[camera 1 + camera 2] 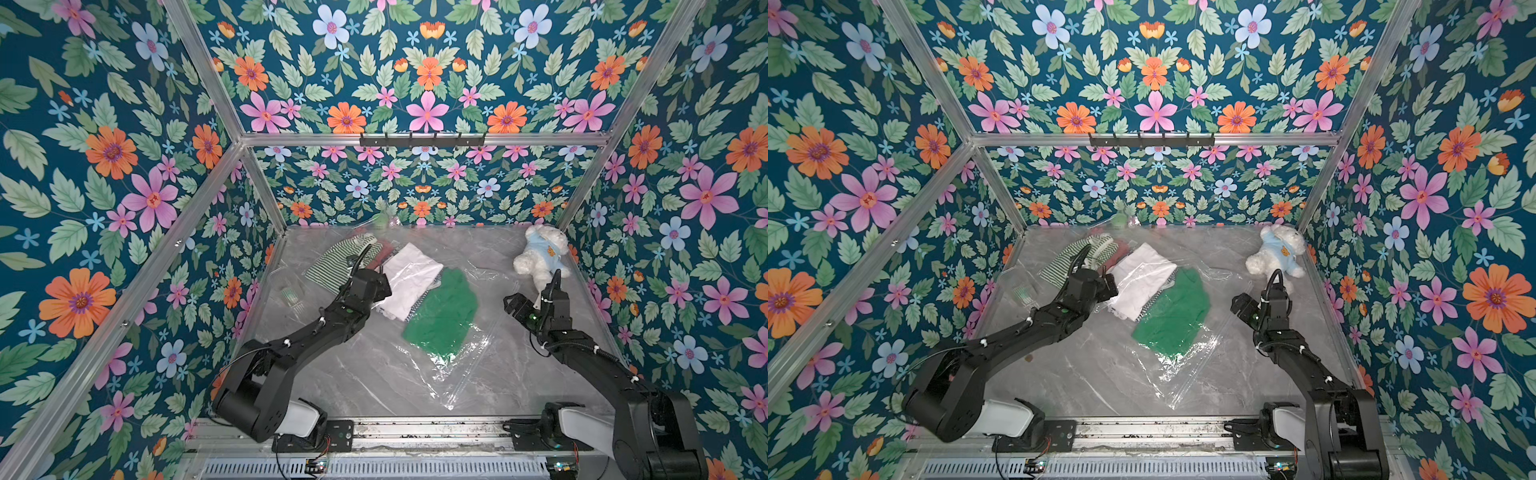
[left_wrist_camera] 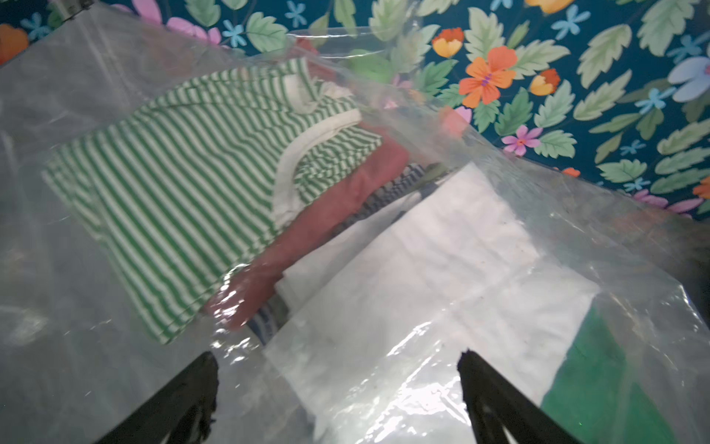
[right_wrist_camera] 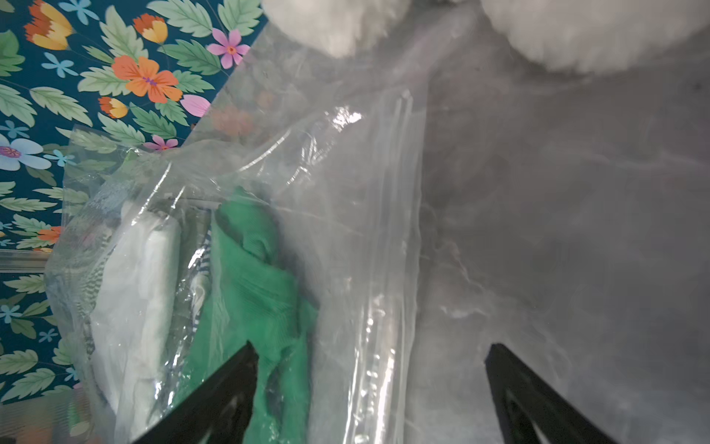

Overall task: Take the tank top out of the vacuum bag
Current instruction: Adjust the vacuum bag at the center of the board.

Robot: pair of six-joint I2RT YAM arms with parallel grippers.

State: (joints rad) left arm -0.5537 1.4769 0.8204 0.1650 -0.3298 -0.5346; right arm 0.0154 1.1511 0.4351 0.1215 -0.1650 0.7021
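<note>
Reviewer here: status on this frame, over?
Left gripper and right gripper open, empty. Vacuum bag down, clothes all inside it. Plush bear near right gripper, not on the clothes.

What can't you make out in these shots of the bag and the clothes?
- Vacuum bag mouth, open or sealed: both top views, glare on clear plastic.
- Dark striped garment: left wrist view, mostly under the white garment.
- Plush bear: right wrist view, cut off by the frame edge.
</note>
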